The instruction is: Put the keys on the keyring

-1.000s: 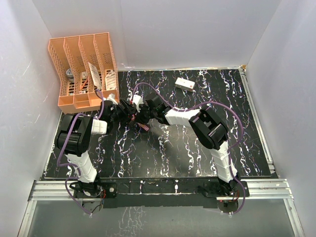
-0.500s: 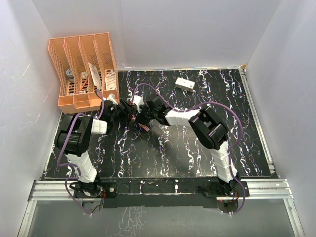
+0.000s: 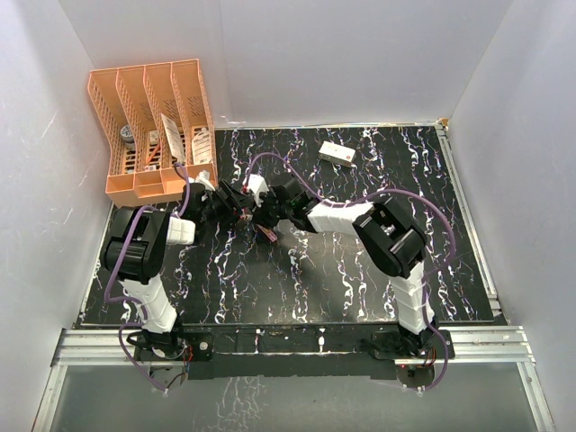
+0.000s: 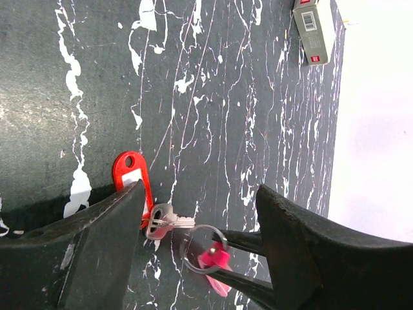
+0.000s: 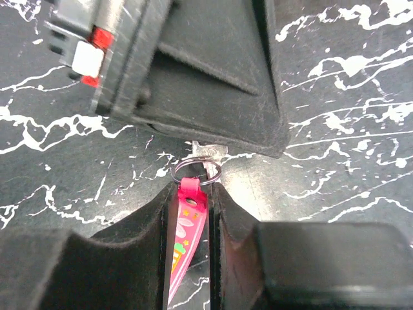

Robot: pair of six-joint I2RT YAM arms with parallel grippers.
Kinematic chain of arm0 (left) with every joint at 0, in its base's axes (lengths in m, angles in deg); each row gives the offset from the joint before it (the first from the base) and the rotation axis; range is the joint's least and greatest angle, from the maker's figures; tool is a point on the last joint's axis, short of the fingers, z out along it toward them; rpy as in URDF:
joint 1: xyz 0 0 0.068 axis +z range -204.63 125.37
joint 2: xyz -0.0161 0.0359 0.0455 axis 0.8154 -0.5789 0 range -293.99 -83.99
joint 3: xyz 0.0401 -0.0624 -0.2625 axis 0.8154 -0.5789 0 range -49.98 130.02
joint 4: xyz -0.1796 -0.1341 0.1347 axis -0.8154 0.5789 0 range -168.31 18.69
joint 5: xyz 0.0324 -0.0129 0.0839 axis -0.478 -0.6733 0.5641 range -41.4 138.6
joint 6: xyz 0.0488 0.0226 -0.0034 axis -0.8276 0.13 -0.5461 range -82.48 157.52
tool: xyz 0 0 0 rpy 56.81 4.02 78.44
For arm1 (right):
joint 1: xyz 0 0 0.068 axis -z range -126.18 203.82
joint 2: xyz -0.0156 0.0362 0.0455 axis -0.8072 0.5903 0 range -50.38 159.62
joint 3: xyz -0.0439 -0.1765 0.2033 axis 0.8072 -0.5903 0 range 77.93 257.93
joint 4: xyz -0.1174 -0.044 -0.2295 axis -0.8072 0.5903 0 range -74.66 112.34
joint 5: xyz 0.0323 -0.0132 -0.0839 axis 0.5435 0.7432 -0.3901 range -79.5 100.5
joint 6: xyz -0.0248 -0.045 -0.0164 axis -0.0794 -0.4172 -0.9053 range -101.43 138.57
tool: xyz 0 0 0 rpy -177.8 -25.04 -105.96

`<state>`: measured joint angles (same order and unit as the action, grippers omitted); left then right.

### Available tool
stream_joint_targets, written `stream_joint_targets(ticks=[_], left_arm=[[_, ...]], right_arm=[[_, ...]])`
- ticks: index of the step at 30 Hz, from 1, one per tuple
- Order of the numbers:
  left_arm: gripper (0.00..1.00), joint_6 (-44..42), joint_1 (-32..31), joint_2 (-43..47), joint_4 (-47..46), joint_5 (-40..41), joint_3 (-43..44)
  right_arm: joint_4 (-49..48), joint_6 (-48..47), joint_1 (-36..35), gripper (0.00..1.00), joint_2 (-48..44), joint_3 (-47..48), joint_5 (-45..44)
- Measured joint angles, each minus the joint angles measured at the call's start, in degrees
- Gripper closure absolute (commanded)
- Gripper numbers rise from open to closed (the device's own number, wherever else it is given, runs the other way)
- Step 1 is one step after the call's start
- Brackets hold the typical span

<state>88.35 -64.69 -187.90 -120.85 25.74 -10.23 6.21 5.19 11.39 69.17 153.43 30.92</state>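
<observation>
The keys lie on the black marbled mat: a pale metal key [image 4: 166,221] joined to a piece with a bright red head [image 4: 132,180]. My left gripper [image 4: 201,195] hangs open over them, one finger on each side. Just right of the metal key is the keyring [image 4: 202,248], a thin metal ring with a pink tag [image 4: 216,263]. My right gripper [image 5: 192,191] is shut on the pink tag [image 5: 186,239], and the keyring [image 5: 197,171] sticks out past its fingertips. A bit of the metal key [image 5: 210,150] shows under the left gripper's body. In the top view both grippers meet just left of the mat's middle.
An orange slotted rack [image 3: 153,130] stands at the back left, close behind the left gripper. A small white box with red marks [image 3: 337,154] lies at the back centre, and it also shows as the box [image 4: 313,29] in the left wrist view. White walls enclose the mat.
The right arm's elbow has swung slightly right and the pink tag has shifted a little with it. The left arm has stayed still.
</observation>
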Motion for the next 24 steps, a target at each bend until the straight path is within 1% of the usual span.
stream_joint_targets(ticks=[6, 13, 18, 24], left_arm=[[0.32, 0.2, 0.15, -2.03, -3.13, -2.64, 0.28], [0.32, 0.02, 0.15, -4.96, -4.96, -5.64, 2.75], [0.32, -0.04, -0.11, -7.43, -6.08, -7.91, 4.96], [0.33, -0.22, -1.53, -9.05, -7.04, -9.03, 6.45]], right_arm=[[-0.24, -0.02, 0.02, 0.96, -6.43, -2.99, -2.23], [-1.05, 0.04, 0.79, 0.96, -13.57, -7.15, -5.07], [-0.98, 0.37, 2.91, 0.96, -17.9, -11.45, -7.3], [-0.33, 1.03, 6.32, 0.96, -25.31, -17.33, -8.26]])
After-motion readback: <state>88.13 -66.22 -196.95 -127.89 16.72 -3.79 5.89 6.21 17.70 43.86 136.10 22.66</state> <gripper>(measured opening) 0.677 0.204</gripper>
